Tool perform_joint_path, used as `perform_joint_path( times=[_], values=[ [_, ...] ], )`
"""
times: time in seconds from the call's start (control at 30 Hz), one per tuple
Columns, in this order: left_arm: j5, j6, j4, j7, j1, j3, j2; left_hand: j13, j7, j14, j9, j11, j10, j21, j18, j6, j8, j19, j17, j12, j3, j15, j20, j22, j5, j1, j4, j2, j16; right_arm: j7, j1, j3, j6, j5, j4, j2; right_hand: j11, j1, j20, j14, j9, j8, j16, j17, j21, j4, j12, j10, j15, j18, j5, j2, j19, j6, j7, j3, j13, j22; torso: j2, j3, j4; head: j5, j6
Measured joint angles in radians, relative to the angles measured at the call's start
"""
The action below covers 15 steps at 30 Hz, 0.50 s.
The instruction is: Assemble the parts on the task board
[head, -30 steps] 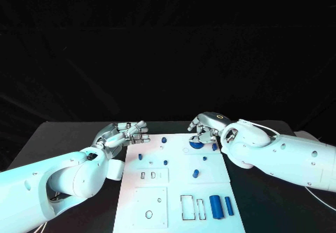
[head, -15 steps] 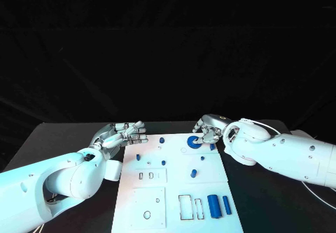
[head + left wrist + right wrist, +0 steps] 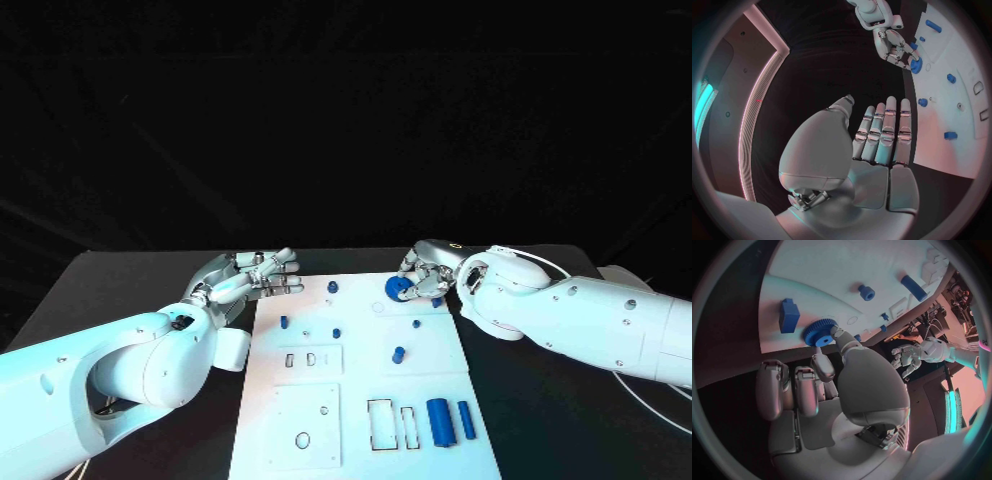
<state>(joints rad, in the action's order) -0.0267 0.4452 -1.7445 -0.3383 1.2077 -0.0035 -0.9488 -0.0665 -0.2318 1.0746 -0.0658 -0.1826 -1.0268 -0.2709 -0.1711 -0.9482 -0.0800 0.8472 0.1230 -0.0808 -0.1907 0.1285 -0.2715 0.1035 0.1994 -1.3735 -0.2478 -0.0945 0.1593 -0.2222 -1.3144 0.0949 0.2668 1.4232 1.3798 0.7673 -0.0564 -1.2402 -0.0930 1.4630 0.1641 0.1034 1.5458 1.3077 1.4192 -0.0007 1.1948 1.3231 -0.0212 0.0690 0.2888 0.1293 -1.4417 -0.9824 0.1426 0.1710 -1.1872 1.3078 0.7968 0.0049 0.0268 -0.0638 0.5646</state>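
right hand (image 3: 427, 272) is at the far end of the white board (image 3: 361, 400), fingers pinched on a blue gear (image 3: 397, 288). a second ago that gear sat flatter against the board; now it's tipped up in the fingers, its lower edge still on the surface near the far edge. in the right wrist view you can see fingertips (image 3: 834, 333) clamped on the gear's toothed rim. my read: the pick isn't done yet, and after that it needs lining up over a peg or hole, which i can't make out from here.

left hand (image 3: 248, 277) has barely shifted, hovering beside the board's far left corner, fingers straight and close together, holding nothing. the rest of the blue pieces look as they were: small pegs (image 3: 336, 333) mid-board, two cylinders (image 3: 440, 423) at the near end.

no brands, labels or readable writing anywhere.
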Motion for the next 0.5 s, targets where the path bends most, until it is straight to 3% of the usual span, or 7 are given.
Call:
perform_joint_path(
  times=[0.5],
  values=[
    [0.0, -0.001, 0.003, 0.002, 0.0, 0.0, 0.0, 0.0, 0.0, 0.0, 0.0, -0.001, 0.006, 0.0, 0.0, 0.0, 0.0, 0.0, 0.0, 0.0, 0.0, 0.0, 0.0, 0.0, 0.0, 0.0, 0.0, 0.0, 0.0, 0.002, -0.001, -0.002, -0.007, 0.0, -0.017, -0.01, 0.0, -0.009, 0.0, 0.0, 0.005, 0.005, 0.0, 0.0, 0.0, 0.004, 0.023, 0.007, 0.0, 0.0, 0.005, -0.009, 0.0, 0.0, 0.0, 0.004, -0.029, 0.0, 0.0, 0.0003, 0.0, 0.004, 0.004]
  ],
)
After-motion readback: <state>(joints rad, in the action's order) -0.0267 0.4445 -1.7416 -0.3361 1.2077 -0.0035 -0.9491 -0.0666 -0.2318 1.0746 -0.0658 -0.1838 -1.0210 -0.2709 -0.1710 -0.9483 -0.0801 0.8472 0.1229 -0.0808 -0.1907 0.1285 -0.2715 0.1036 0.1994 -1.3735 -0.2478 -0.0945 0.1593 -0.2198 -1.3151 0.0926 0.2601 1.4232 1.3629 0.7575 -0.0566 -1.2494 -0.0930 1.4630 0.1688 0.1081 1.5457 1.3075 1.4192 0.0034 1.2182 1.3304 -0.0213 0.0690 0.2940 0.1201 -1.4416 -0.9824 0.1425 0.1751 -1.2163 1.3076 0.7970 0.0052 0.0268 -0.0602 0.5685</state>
